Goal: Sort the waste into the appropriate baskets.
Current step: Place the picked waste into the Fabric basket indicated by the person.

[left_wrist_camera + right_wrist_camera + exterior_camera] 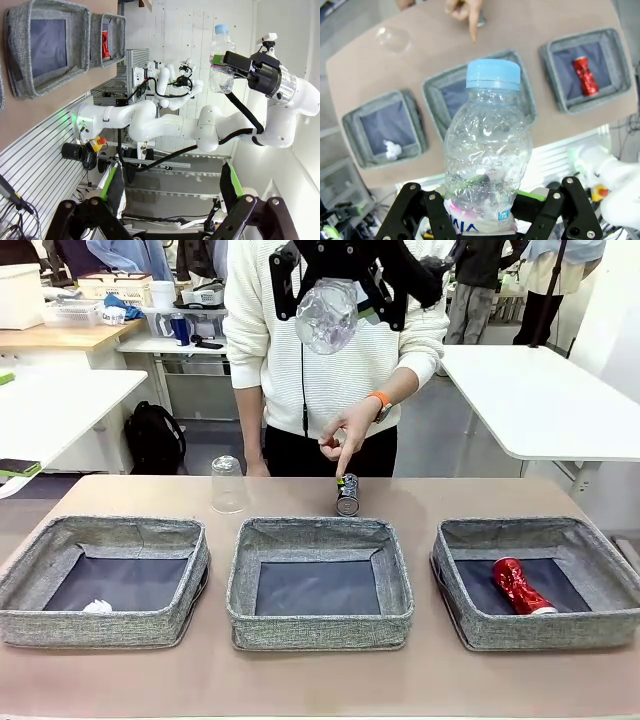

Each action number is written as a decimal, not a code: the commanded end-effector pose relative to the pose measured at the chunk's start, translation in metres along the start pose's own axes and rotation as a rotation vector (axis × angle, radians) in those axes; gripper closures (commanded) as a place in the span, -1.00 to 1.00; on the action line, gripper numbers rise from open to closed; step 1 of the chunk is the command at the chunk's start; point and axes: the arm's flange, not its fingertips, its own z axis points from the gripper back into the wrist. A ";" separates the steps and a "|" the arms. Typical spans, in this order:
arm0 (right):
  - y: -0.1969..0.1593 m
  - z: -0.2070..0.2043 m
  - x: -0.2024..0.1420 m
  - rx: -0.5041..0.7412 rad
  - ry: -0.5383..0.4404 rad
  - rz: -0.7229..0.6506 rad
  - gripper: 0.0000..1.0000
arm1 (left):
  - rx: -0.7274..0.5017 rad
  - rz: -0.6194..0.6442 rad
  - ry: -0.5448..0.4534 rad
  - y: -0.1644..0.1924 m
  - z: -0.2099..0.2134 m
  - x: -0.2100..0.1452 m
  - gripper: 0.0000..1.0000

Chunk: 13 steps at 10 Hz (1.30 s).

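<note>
High above the table, my right gripper (330, 302) is shut on the clear blue-capped bottle (325, 315), whose pink label sits between the fingers (487, 150). My left gripper (170, 187) is open and empty, looking across at the right arm with the bottle (221, 60). Three grey baskets stand in a row: left (110, 625), middle (320, 632), right (540, 637). A white paper ball (97, 606) lies in the left one and a red crushed can (522, 587) in the right one. A dark can (347, 494) and an upturned clear cup (227, 484) stand behind the baskets.
A person in a white sweater stands at the far side, one hand (345, 430) pointing a finger down at the dark can. Bare tabletop (300, 680) runs in front of the baskets. White tables flank the workspace.
</note>
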 end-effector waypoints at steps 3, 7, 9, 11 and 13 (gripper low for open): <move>0.000 0.000 0.000 0.000 0.000 0.000 1.00 | -0.007 -0.019 -0.007 -0.002 -0.001 0.000 -1.00; -0.039 -0.117 -0.014 -0.010 0.053 0.278 1.00 | -0.007 -0.019 -0.007 -0.002 -0.001 0.000 -1.00; -0.054 -0.185 -0.005 0.023 0.113 0.313 1.00 | -0.007 -0.019 -0.007 -0.002 -0.001 0.000 -1.00; -0.055 -0.250 0.011 0.086 0.145 0.368 1.00 | -0.007 -0.019 -0.007 -0.002 -0.001 0.000 -1.00; -0.050 -0.311 0.023 0.085 0.144 0.386 1.00 | -0.007 -0.019 -0.007 -0.002 -0.001 0.000 -1.00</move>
